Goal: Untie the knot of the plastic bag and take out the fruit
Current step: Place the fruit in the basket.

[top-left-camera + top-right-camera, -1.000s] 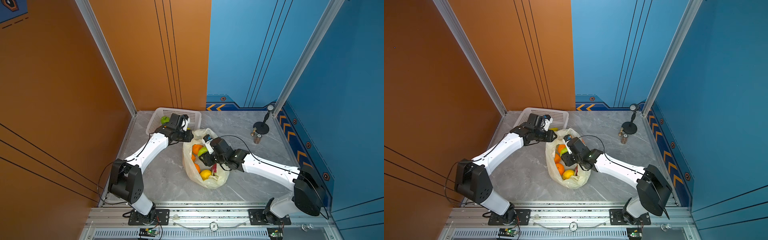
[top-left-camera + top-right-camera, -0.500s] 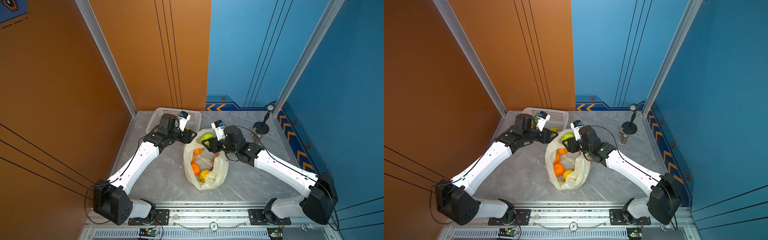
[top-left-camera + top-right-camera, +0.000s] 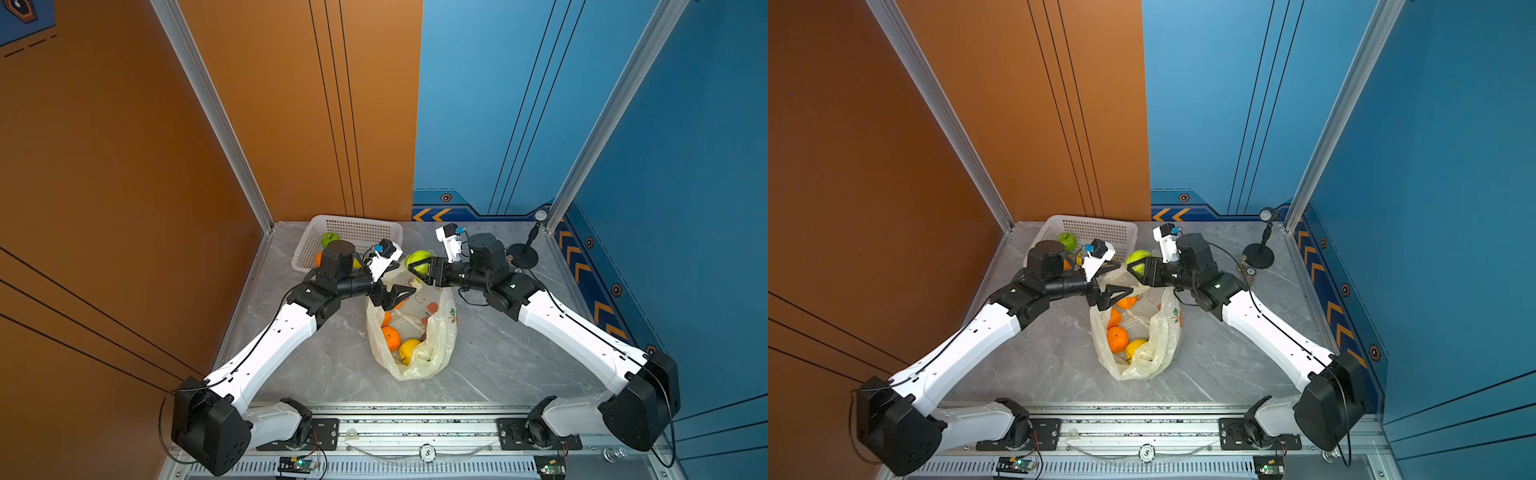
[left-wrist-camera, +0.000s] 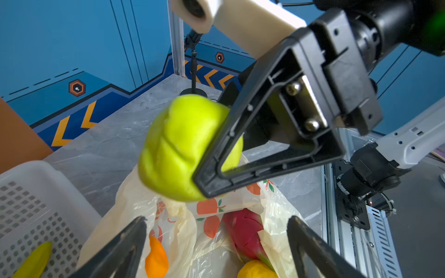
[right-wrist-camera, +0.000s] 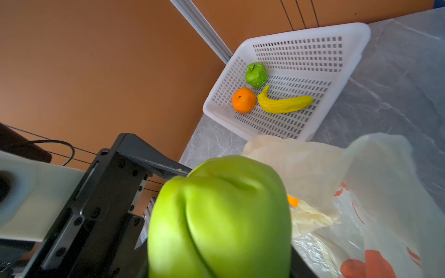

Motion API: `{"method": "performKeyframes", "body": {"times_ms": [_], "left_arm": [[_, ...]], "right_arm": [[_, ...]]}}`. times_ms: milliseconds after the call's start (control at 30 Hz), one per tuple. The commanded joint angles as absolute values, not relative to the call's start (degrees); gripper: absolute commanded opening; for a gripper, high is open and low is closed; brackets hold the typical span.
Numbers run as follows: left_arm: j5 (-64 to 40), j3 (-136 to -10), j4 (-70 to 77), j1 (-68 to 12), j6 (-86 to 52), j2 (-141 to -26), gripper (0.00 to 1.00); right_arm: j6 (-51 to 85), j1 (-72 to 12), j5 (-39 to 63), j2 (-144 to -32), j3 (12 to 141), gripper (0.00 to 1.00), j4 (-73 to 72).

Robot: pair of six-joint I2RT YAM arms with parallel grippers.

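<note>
The pale-yellow plastic bag lies on the table with its mouth open toward the back; no knot shows. Inside it I see oranges, a yellow citrus and a pink dragon fruit. My right gripper is shut on a yellow-green fruit and holds it in the air above the bag's mouth. My left gripper hangs open just over the bag's mouth, nothing between its fingers.
A white perforated basket stands at the back left, holding a green apple, an orange and a banana. A black stand sits at the back right. Walls close in on three sides.
My right gripper has lifted the yellow-green fruit up out of the bag toward the back. My left gripper has opened wide, and the bag has kept about the same shape.
</note>
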State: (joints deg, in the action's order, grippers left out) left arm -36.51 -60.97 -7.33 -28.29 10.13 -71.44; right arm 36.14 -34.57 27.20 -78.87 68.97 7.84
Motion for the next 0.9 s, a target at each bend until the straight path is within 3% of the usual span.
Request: {"method": "performKeyframes", "body": {"times_ms": [0, 200, 400, 500, 667, 867], "left_arm": [[-35.36, -60.77, -4.61, -29.69, 15.19, -71.22, 0.94], [-29.83, -61.8, -3.58, -30.59, 16.04, -72.58, 0.95], [-27.1, -63.34, -3.72, -31.51, 16.44, -74.11, 0.88], [-26.14, -63.1, -2.76, -31.53, 15.68, -73.94, 0.74], [-24.77, -62.06, -0.91, -31.46, 14.38, -73.0, 0.62], [-17.26, -61.79, 0.91, -30.79, 8.64, -72.55, 0.44]], "right_arm": [[38.01, -35.31, 31.78, -78.66, 71.52, 0.53, 7.27], [37.11, -37.44, 33.05, -79.76, 73.22, 0.53, 9.37], [37.0, -39.14, 33.85, -81.97, 74.7, 0.53, 10.71], [37.08, -39.55, 33.74, -82.48, 74.88, 0.53, 10.8], [37.07, -39.55, 33.45, -82.94, 75.06, 0.56, 11.49], [36.84, -38.96, 31.85, -81.94, 75.35, 0.71, 11.98]]}}
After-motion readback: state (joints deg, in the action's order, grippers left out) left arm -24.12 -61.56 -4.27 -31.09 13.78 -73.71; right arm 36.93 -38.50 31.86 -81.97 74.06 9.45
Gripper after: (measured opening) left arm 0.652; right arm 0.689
